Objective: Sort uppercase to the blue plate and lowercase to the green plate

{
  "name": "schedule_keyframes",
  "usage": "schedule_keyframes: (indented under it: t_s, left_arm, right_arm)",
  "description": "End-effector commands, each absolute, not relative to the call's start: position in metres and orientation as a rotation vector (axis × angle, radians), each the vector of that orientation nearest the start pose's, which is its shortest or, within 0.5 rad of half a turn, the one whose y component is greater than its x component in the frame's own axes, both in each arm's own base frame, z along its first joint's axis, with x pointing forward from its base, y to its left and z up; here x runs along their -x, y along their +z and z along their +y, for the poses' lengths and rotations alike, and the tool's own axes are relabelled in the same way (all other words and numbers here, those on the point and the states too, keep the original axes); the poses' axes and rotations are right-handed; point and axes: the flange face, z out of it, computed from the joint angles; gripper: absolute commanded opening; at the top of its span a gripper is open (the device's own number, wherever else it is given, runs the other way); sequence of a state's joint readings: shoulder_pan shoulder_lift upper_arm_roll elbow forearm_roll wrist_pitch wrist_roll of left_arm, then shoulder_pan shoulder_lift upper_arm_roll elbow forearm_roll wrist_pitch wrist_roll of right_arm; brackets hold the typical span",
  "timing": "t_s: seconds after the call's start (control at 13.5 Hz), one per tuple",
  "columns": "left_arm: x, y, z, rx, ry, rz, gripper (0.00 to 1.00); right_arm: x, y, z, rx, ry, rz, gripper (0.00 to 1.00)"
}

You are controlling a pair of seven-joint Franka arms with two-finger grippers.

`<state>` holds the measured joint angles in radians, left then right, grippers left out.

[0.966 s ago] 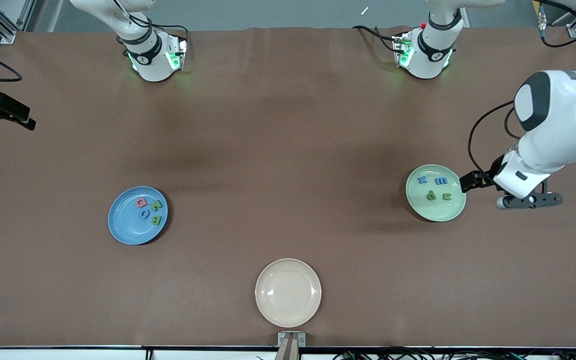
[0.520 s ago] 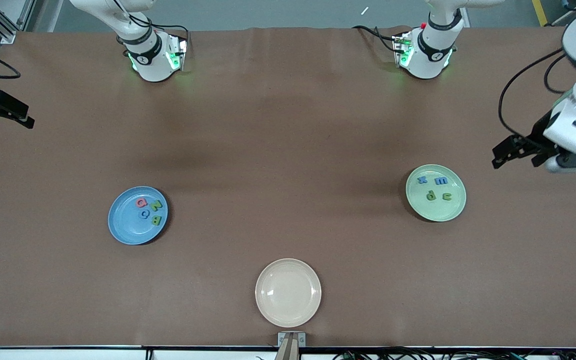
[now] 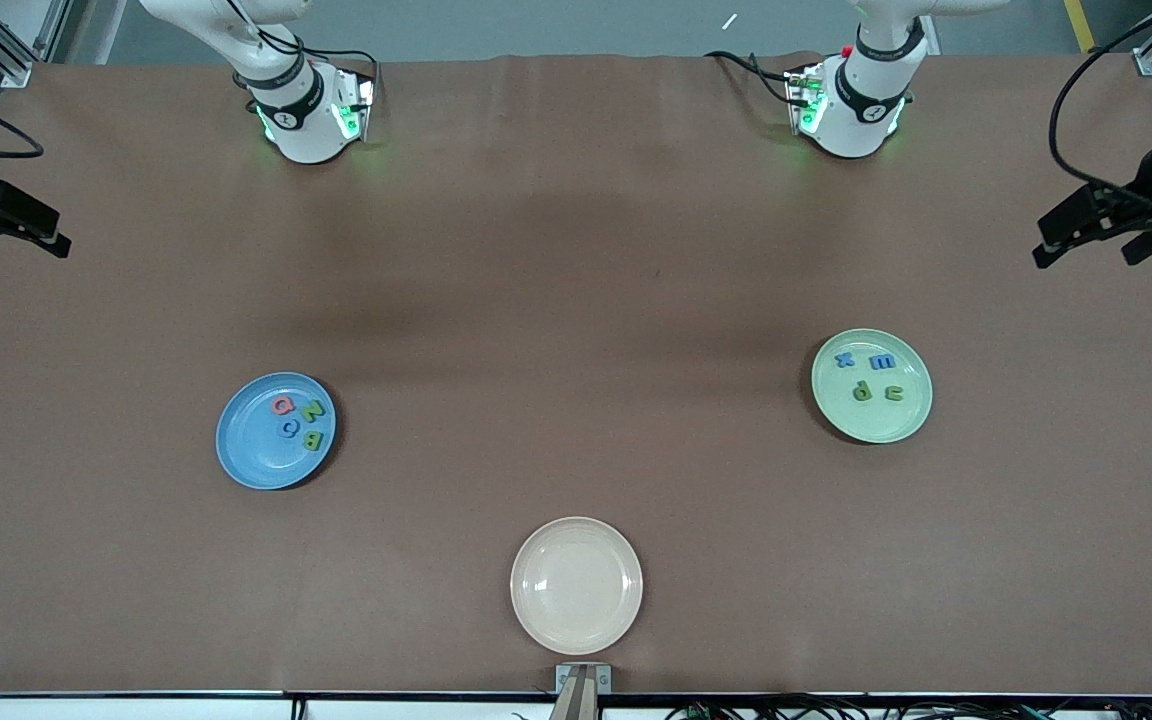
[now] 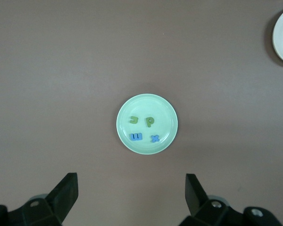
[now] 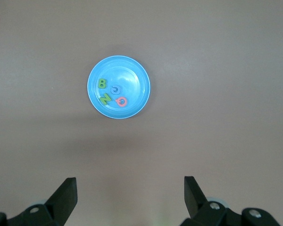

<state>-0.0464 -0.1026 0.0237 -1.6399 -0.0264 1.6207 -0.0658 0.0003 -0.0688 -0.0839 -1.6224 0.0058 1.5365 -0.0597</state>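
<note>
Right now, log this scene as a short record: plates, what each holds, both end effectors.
blue plate: toward the right arm's end; holds green B, green N, pink-red Q, blue G
green plate: toward the left arm's end; holds blue x, blue m, green p, green u
cream plate: nearest the front camera, nothing on it
left end effector: open, holding nothing, up at the table's edge
right end effector: open, holding nothing, up at the table's other edge
sorting: looks done

Letters sorted onto two plates, third plate apart

The uppercase letters (image 3: pixel 297 421) lie on the blue plate (image 3: pixel 248 456) toward the right arm's end; the lowercase letters (image 3: pixel 869 376) on the green plate (image 3: pixel 876 425) toward the left arm's end; the cream plate (image 3: pixel 576 585) sits between them, nearer the front camera.
</note>
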Motion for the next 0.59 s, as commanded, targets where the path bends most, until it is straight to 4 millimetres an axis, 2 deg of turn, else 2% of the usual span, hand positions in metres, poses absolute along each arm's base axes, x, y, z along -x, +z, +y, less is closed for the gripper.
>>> schedule_keyframes:
  t_s: [0.0, 0.22, 0.52]
  left_arm:
    - [-0.536, 0.669, -0.013, 3.172, -0.098, -0.043, 1.00]
    - [-0.544, 0.669, -0.011, 3.148, -0.104, 0.053, 0.99]
    - [-0.555, 0.655, -0.017, 3.135, -0.063, 0.084, 1.00]
  right_arm:
    - [-0.518, 0.635, -0.044, 3.132, 0.019, 0.047, 1.00]
    - [-0.518, 0.634, -0.044, 3.132, 0.019, 0.047, 1.00]
    - [-0.519, 0.633, -0.044, 3.133, 0.016, 0.050, 1.00]
